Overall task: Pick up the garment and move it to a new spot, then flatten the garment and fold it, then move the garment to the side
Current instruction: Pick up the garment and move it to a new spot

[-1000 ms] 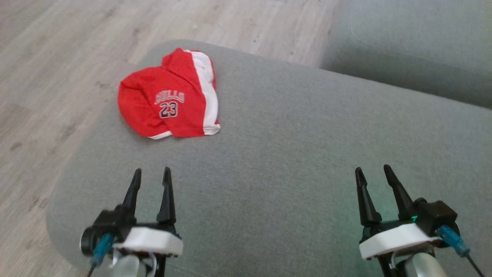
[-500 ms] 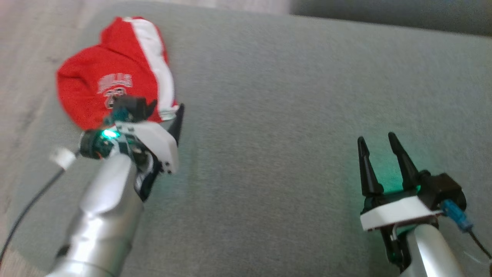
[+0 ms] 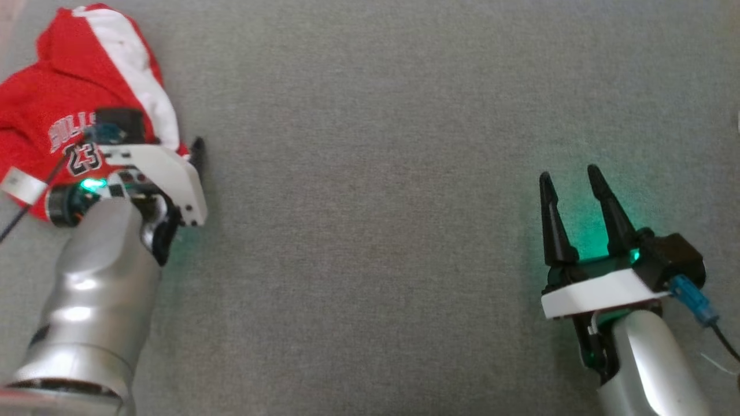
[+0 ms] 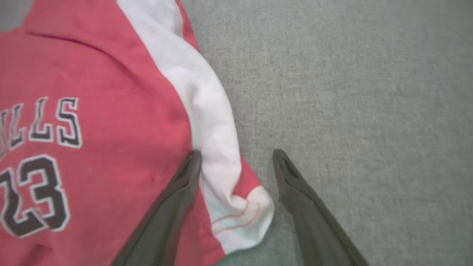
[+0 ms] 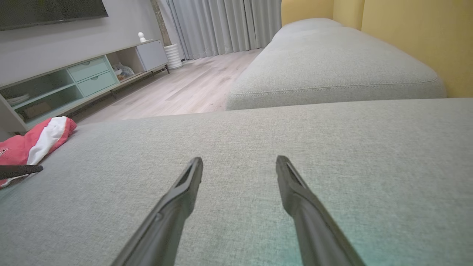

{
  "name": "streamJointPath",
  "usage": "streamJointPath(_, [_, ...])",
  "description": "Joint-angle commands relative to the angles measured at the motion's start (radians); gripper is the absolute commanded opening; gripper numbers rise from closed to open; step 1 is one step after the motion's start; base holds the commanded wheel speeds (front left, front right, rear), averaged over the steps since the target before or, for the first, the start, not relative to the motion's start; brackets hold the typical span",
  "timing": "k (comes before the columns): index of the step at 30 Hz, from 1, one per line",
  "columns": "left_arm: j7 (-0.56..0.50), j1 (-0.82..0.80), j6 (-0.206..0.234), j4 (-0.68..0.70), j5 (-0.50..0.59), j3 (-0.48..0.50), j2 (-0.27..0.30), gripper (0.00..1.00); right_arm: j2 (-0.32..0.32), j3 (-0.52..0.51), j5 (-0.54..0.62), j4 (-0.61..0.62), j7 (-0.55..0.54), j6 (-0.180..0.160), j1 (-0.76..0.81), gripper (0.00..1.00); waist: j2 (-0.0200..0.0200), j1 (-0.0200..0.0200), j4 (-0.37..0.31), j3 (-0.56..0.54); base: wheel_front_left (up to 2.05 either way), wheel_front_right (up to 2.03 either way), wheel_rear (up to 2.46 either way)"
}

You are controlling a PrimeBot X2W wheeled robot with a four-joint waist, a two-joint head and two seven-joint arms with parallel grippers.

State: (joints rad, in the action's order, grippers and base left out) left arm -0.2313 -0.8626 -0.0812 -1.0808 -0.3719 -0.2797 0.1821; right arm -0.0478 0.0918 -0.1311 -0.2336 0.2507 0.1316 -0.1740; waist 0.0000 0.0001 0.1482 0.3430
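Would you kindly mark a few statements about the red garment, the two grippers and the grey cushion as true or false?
1. The left gripper is open, its fingers straddling the white-striped corner of the red Bulls garment. True.
2. The right gripper is shut on the garment. False: it is open over bare cushion, well apart from the garment.
3. The garment lies on a wooden table. False: it lies on the grey sofa cushion.
4. The garment bears the number 23. True.

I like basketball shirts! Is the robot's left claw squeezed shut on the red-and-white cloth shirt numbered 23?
No, the left gripper stands open, its two dark fingers apart around a corner of the red-and-white cloth shirt.
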Motion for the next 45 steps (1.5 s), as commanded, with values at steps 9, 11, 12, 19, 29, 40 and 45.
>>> streamJointPath(9, [0.066,-0.055,-0.003,-0.074,-0.044,0.051,0.043,0.00,-0.002,0.003,0.010,0.036,0.011,-0.001,-0.027,1.00,0.0000,-0.0001,-0.023,0.010,0.00,0.00,0.00])
streamJointPath(11, [0.117,-0.062,-0.010,-0.068,-0.040,0.043,0.037,0.00,-0.002,-0.002,0.008,0.031,0.011,-0.001,-0.024,1.00,0.0000,-0.0001,-0.022,-0.005,0.00,0.00,0.00])
streamJointPath(12, [0.145,-0.065,-0.014,-0.063,-0.040,0.041,0.031,0.00,-0.002,-0.003,0.006,0.029,0.011,-0.001,-0.023,1.00,0.0000,-0.0001,-0.022,-0.014,0.00,0.00,0.00])
streamJointPath(19, [0.355,-0.074,-0.045,0.015,-0.034,-0.020,-0.039,0.00,-0.002,-0.009,-0.021,0.013,0.011,-0.001,-0.006,1.00,0.0000,-0.0001,-0.023,-0.101,0.00,0.00,0.00])
streamJointPath(29, [0.417,-0.020,-0.049,0.223,-0.121,-0.211,-0.128,0.00,-0.002,-0.013,-0.059,0.001,0.011,-0.001,0.023,1.00,0.0000,-0.0001,-0.065,-0.185,0.00,0.00,0.00])
streamJointPath(40, [0.347,0.075,0.039,0.585,-0.354,-0.545,-0.132,0.00,-0.002,-0.010,-0.100,0.000,0.011,-0.001,0.027,1.00,0.0000,-0.0001,-0.176,-0.193,0.00,0.00,0.00])
streamJointPath(45, [0.351,0.069,0.108,0.675,-0.430,-0.681,-0.132,0.00,-0.002,-0.010,-0.111,-0.002,0.011,-0.001,0.025,1.00,0.0000,-0.0001,-0.211,-0.181,0.00,0.00,0.00])
